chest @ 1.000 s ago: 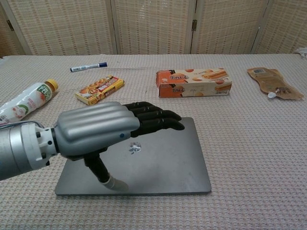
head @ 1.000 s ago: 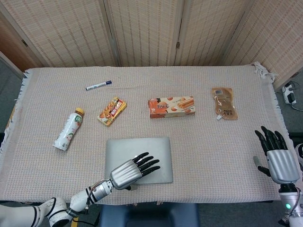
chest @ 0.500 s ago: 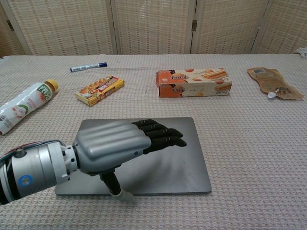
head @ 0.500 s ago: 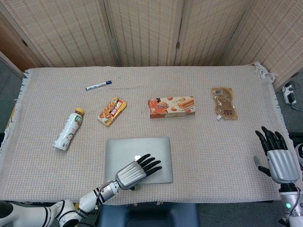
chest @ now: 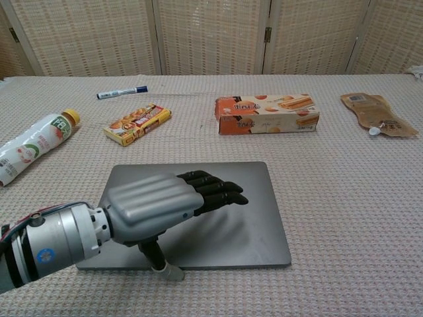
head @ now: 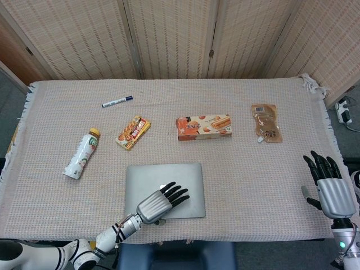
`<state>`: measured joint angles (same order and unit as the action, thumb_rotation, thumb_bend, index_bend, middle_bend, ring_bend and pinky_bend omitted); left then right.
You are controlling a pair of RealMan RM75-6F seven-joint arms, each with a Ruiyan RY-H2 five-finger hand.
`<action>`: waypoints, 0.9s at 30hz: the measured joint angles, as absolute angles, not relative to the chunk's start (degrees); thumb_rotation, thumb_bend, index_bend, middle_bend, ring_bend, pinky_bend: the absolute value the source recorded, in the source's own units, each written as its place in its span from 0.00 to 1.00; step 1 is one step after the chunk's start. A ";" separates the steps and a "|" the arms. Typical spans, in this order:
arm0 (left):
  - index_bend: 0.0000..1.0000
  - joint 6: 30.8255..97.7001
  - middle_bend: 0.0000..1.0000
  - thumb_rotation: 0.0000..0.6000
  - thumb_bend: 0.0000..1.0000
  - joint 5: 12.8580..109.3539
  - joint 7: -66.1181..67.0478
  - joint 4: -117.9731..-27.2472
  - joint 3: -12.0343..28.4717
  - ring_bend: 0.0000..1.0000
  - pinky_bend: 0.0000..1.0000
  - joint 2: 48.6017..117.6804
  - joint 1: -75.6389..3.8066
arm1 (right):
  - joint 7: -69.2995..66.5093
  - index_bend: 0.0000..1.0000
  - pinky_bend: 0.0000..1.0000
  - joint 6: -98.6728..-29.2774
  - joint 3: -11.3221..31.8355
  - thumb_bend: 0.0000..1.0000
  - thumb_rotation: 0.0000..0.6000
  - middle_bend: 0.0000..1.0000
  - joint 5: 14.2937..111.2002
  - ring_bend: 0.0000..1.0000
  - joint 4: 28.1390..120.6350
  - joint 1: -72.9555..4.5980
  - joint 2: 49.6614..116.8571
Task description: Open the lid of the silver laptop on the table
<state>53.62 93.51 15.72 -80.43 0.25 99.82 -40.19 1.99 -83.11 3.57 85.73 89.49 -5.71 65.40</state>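
Note:
The silver laptop (head: 169, 179) (chest: 251, 218) lies flat with its lid down near the table's front edge. My left hand (head: 156, 203) (chest: 168, 205) hovers over the laptop's front left part, palm down, fingers (chest: 215, 188) stretched forward and apart, holding nothing. Its thumb (chest: 162, 261) points down at the laptop's front edge. My right hand (head: 329, 188) stands open at the table's right front corner, fingers forward, far from the laptop; the chest view does not show it.
Behind the laptop lie a snack bar (head: 133, 133), a biscuit box (head: 204, 127), a brown pouch (head: 266, 122), a marker (head: 117, 101) and a toppled drink bottle (head: 82, 153). A woven cloth (head: 253, 180) covers the table. Folding screens stand behind.
My left hand has sunk lower, its thumb still at the laptop's front edge. The lid stays down. The right hand has not moved.

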 measured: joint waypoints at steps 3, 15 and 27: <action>0.07 54.06 0.07 1.00 0.08 93.00 15.54 -79.47 0.28 0.00 0.00 100.35 -40.19 | 1.99 0.00 0.00 -83.00 3.52 0.43 1.00 0.00 85.60 0.07 89.43 -5.67 65.43; 0.09 55.31 0.09 1.00 0.33 92.16 13.84 -77.88 -0.29 0.00 0.00 100.38 -40.00 | 2.00 0.00 0.00 -82.66 3.52 0.43 1.00 0.00 85.63 0.07 89.28 -5.92 65.67; 0.12 58.29 0.12 1.00 0.48 92.89 11.72 -75.71 -1.03 0.02 0.00 100.52 -39.21 | 2.06 0.00 0.00 -83.27 3.19 0.43 1.00 0.00 87.06 0.07 89.71 -5.99 65.82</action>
<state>58.29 92.89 11.72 -75.71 -1.03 100.52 -39.21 2.06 -83.27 3.19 87.06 89.71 -5.99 65.82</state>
